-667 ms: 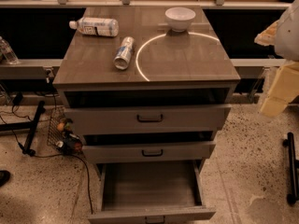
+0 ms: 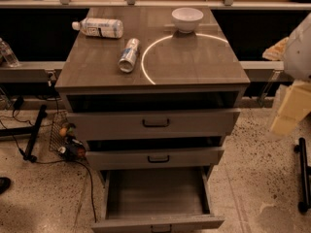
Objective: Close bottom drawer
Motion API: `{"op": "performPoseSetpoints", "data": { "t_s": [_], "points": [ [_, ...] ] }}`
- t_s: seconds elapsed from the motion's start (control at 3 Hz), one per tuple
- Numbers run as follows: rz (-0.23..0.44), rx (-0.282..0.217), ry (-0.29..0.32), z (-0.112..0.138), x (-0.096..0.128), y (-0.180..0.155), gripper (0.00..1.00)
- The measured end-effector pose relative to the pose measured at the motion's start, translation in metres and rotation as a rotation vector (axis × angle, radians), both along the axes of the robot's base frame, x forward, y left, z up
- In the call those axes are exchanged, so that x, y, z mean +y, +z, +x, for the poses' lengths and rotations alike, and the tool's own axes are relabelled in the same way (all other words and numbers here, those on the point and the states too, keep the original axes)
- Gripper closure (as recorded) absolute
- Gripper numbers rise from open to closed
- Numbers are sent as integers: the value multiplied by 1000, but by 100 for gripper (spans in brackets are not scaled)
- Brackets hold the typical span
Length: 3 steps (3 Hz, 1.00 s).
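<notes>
Gripper has only moved down a little vs 0.7 s ago: bottom drawer point(image 2: 156, 198) is still sitting pulled fully out under cabinet point(image 2: 194, 67), gripper point(image 2: 291, 108) is hanging at right edge, well apart, open/closed can't tell, so push isn't starting yet.

The bottom drawer point(image 2: 156, 195) stands pulled far out. A bottle point(image 2: 99, 27), a can point(image 2: 129, 55) and a bowl point(image 2: 187, 19) rest on the surface point(image 2: 194, 62). The pincer point(image 2: 290, 109) hangs at the right edge, well apart.
</notes>
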<state>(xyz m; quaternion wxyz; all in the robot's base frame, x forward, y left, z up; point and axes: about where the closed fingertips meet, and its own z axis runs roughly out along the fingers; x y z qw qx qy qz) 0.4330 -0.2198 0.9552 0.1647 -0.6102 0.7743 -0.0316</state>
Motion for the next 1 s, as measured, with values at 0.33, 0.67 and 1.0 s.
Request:
{"op": "performPoseSetpoints", "data": {
  "t_s": [0.33,0.67,1.0],
  "points": [
    [-11,18,37,-8,-10,-48,0],
    [-20,43,62,-19,-16,-99,0],
    [-37,119,58,-36,-7,-173,0]
  ]
}}
